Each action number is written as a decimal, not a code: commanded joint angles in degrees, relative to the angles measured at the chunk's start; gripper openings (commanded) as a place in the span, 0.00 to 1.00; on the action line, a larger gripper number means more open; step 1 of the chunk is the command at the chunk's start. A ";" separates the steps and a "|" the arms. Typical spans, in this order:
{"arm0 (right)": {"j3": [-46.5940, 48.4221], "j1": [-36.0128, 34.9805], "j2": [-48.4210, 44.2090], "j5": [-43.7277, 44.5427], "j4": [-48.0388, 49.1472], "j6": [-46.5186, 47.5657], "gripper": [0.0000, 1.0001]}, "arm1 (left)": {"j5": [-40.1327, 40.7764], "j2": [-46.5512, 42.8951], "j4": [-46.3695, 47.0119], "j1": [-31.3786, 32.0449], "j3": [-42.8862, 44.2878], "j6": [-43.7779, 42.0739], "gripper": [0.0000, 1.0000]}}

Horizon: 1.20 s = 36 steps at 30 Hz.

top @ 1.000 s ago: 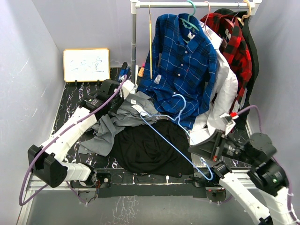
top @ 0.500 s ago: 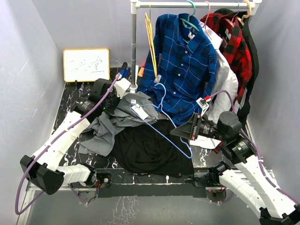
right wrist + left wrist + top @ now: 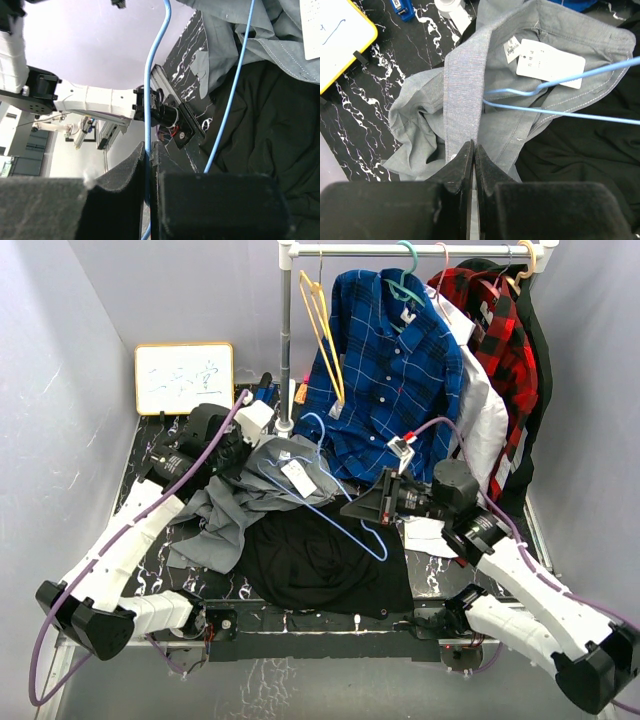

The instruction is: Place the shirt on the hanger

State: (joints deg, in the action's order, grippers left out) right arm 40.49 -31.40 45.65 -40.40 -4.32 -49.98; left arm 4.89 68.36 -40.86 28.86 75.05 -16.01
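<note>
The left claw (image 3: pixel 474 150) pinches the shirt (image 3: pixel 465 90) collar. The right claw (image 3: pixel 148 150) clamps the hanger (image 3: pixel 147 100). A marbled table (image 3: pixel 355 130) lies below.

Bright even light, soft faint shadows, top view sharp, jaws dark and blurred in wrist views

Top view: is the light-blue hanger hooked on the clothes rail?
No, the right hand holds the hanger low over the table, its far end at the collar of the grey shirt.
</note>
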 commanded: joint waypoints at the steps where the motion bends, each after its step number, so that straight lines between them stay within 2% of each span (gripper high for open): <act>1: 3.96 -3.04 3.60 2.81 5.09 4.34 0.00 | -2.62 -1.38 -0.63 -1.69 3.62 1.90 0.00; 8: 5.33 -3.26 8.14 3.92 8.52 6.94 0.00 | -4.21 -2.53 -1.76 -2.65 3.01 1.90 0.00; 21: 5.17 -4.86 22.41 -2.19 27.17 2.15 0.00 | -4.95 -2.63 -0.80 -3.73 1.76 2.18 0.00; 28: 6.21 -4.76 28.74 -3.39 33.68 3.46 0.00 | -6.88 -2.73 -0.59 -3.73 -0.42 2.30 0.00; 33: 6.14 -4.41 33.17 -4.06 41.94 2.96 0.00 | -5.82 -3.70 -0.18 -3.71 -2.96 1.96 0.00; 36: 4.34 -4.20 34.42 -4.51 50.42 0.35 0.00 | -4.14 -4.36 0.32 -3.73 -4.19 1.15 0.00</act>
State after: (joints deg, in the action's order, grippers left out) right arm 43.72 -35.94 79.20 -43.57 29.76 -47.57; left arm -0.58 66.57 -41.01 25.54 72.18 -14.39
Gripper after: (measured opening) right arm 0.031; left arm 0.009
